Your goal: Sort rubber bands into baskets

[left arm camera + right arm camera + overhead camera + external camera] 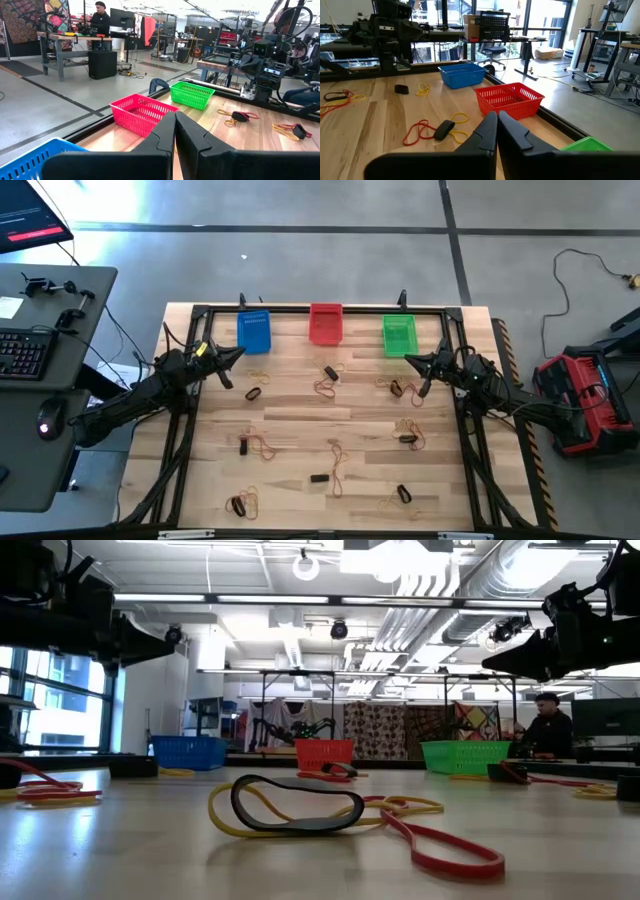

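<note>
Three mesh baskets stand along the table's far edge: blue [254, 332], red [326, 323], green [399, 335]. Rubber bands lie scattered in small clusters on the wood: red, yellow and thick black loops, such as one group [329, 379] near the middle and one [300, 810] close to the low camera. My left gripper [237, 354] hovers shut at the far left, near the blue basket. My right gripper [412, 361] hovers shut at the far right, just in front of the green basket. Neither holds anything.
A black metal frame [190, 420] rims the table on the left, right and far sides. A desk with a keyboard [22, 352] stands off to the left, and a red machine [585, 400] to the right. A person [101, 20] sits at a bench in the room beyond.
</note>
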Robot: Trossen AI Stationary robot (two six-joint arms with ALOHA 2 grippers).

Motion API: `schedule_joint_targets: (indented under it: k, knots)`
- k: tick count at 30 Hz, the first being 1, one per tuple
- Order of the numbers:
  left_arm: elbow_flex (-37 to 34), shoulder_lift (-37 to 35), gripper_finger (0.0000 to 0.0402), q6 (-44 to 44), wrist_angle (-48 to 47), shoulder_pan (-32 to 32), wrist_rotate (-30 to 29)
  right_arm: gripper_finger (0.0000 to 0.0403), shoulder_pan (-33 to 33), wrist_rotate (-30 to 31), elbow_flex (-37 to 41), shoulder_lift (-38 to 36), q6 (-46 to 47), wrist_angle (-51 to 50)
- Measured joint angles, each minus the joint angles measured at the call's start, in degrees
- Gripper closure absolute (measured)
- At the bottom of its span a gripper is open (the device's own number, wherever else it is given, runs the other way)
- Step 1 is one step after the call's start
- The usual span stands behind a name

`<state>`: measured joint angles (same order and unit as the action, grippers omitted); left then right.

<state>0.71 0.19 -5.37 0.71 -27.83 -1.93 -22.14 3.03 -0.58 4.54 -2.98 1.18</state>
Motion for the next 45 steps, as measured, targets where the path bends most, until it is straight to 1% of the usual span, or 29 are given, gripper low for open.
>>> schedule_joint_targets:
  k: [21,24,29,33,36,38,40,42,45]
  knots:
    - [0.01,0.00,0.0398,0.00,0.01,0.00,-0.01,0.0402,0.00,0.00,0.00,0.01,0.21,0.00]
    - [0.00,0.00,0.0398,0.00,0.00,0.00,-0.02,0.0402,0.01,0.00,0.00,0.01,4.28,0.00]
    - [0.02,0.00,0.0398,0.00,0.02,0.00,0.00,0.0402,0.01,0.37,0.00,0.00,17.76,0.42]
    - [0.00,0.02,0.0398,0.00,0.00,0.02,0.00,0.0402,0.04,1.56,0.00,0.02,21.59,3.26]
    - [0.02,0.00,0.0398,0.00,0.00,0.02,0.00,0.0402,0.05,1.50,0.00,0.02,24.97,8.66]
    - [0.00,0.02,0.0398,0.00,0.00,0.00,-0.01,0.0402,0.03,-0.26,0.00,0.00,23.71,13.00]
    - [0.02,0.01,0.0398,0.00,0.01,0.00,-0.01,0.0402,0.05,-4.54,-0.21,-0.01,20.98,15.10]
    - [0.02,0.02,0.0398,0.00,0.00,0.02,-0.02,0.0402,0.11,-6.62,-1.47,0.23,20.46,14.00]
    - [0.00,0.02,0.0398,0.00,0.01,0.00,-0.01,0.0402,0.05,-6.71,-4.17,1.72,18.67,9.90]
